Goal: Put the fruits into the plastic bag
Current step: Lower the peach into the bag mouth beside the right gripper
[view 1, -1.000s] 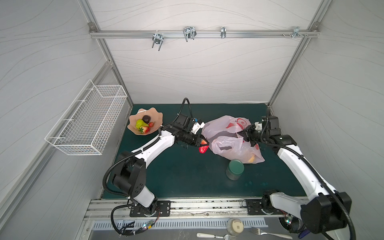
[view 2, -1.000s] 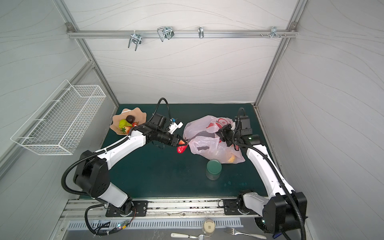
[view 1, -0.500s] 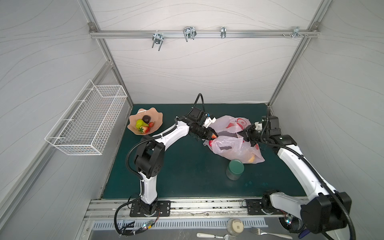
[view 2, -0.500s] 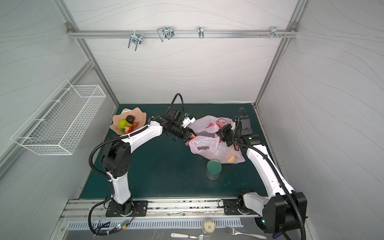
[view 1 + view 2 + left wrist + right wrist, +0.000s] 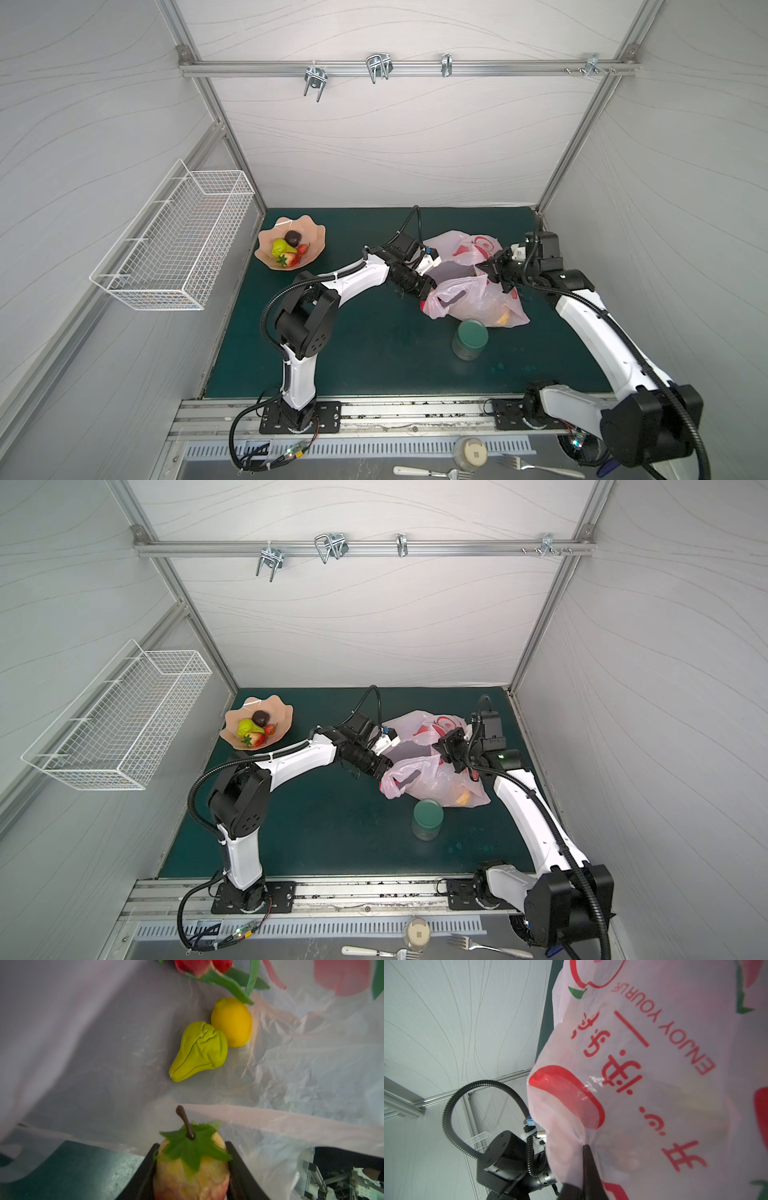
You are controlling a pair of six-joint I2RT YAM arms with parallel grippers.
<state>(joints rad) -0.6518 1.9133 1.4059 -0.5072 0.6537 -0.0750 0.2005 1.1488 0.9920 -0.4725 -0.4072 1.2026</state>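
The plastic bag (image 5: 478, 299), a thin, crumpled, translucent pale pink film printed with red peaches and a red slogan, lies toward the back right of the green desk (image 5: 374, 353), between the two arms, its mouth raised toward the left. Inside, seen from the left wrist, a yellow lemon (image 5: 231, 1022) touches a wrinkled green fruit (image 5: 199, 1051), with a dragon fruit (image 5: 199, 966) beyond them. The left arm's jaws, reaching into the mouth, are clamped on a red-and-yellow fruit (image 5: 191, 1169) with a green leaf cap and brown stem. The right arm's jaws are pinched tight on the bag's film, holding the opening up. The step in hand appears to be the drop: the next move calls for parting the left jaws over the bag's floor, then backing out without snagging the film. More fruits (image 5: 291, 259) wait in the peach-coloured dish (image 5: 316, 241), well apart at back left, and a green-lidded jar (image 5: 471, 338) stands just in front of the bag
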